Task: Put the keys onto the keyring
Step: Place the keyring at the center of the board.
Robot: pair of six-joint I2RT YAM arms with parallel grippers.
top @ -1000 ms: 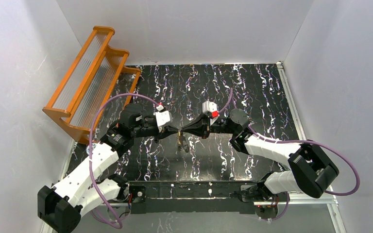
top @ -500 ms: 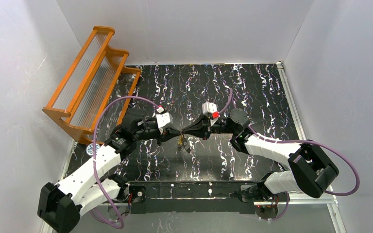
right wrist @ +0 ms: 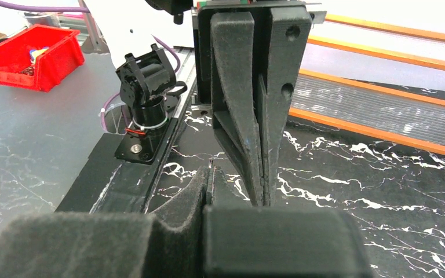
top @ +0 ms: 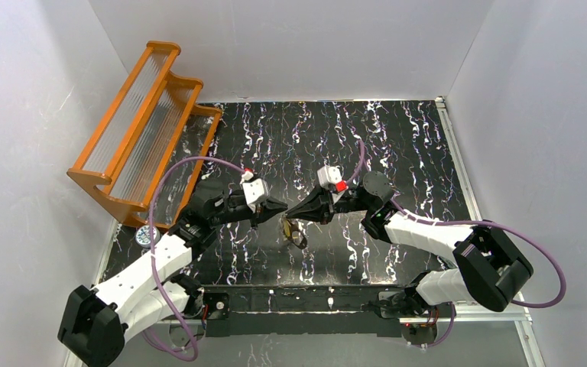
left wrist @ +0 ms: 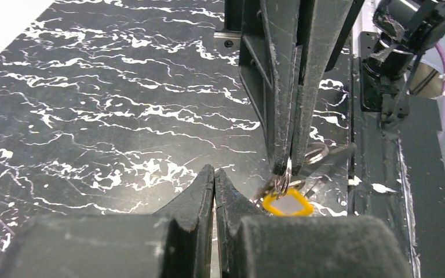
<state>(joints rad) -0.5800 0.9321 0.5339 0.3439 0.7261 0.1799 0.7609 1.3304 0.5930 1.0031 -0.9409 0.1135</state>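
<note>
My right gripper (top: 289, 215) is shut on the thin silver keyring (left wrist: 315, 154). In the left wrist view its fingertips (left wrist: 279, 165) come down from above and pinch the wire. A key with a yellow head (left wrist: 288, 204) hangs from that wire just under the tips, above the mat. From above, the ring and keys (top: 295, 232) dangle as one small cluster under the right tips; I cannot tell a second key apart. My left gripper (top: 281, 207) is shut with nothing in it, close by the right tips. In the right wrist view the ring is mostly hidden behind my own fingers (right wrist: 194, 194).
An orange slatted rack (top: 141, 126) stands at the back left, partly off the black marbled mat (top: 397, 138). A small round disc (top: 147, 235) lies by the mat's left edge. White walls close in the sides and back. A red bin (right wrist: 32, 58) sits outside the cell.
The left gripper, tip to tip with the right one before, is still close by it. The ring and keys stay hanging from the right gripper.
</note>
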